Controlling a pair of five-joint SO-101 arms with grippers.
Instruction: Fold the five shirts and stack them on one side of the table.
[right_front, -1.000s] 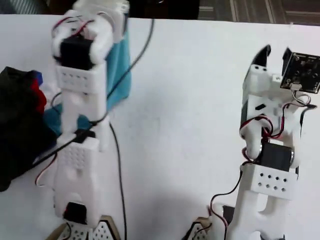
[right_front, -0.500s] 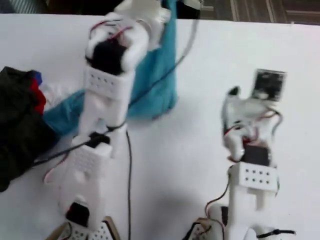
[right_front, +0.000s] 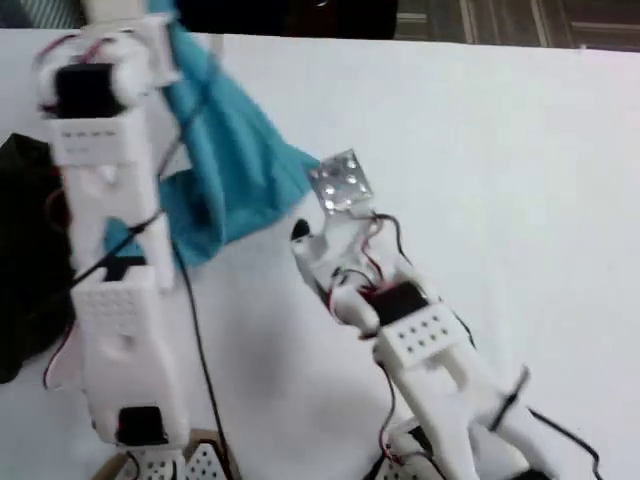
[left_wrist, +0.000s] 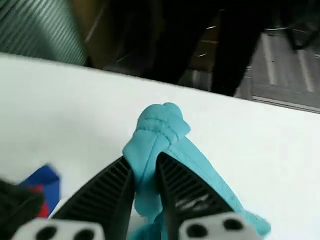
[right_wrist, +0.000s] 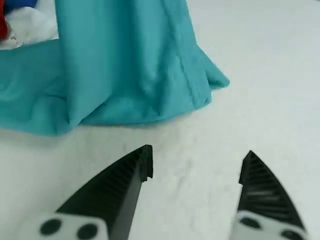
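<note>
I judge task barely begun: left pincer (left_wrist: 145, 167) clamps lifted teal shirt (right_front: 230, 170), right pincer (right_wrist: 196, 165) gapes near its hem; other shirts (right_front: 25, 260) heaped beside it.

My white surface (right_front: 520, 150) ends at a dark floor (left_wrist: 292, 67) crossed by pale lines. A grey ribbed panel (left_wrist: 35, 25) stands off one far corner, dark upright shapes (left_wrist: 235, 45) beside it.

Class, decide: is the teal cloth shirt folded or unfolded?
Unfolded: the teal cloth shirt hangs bunched from the left gripper, its lower edge trailing on the white table.
</note>
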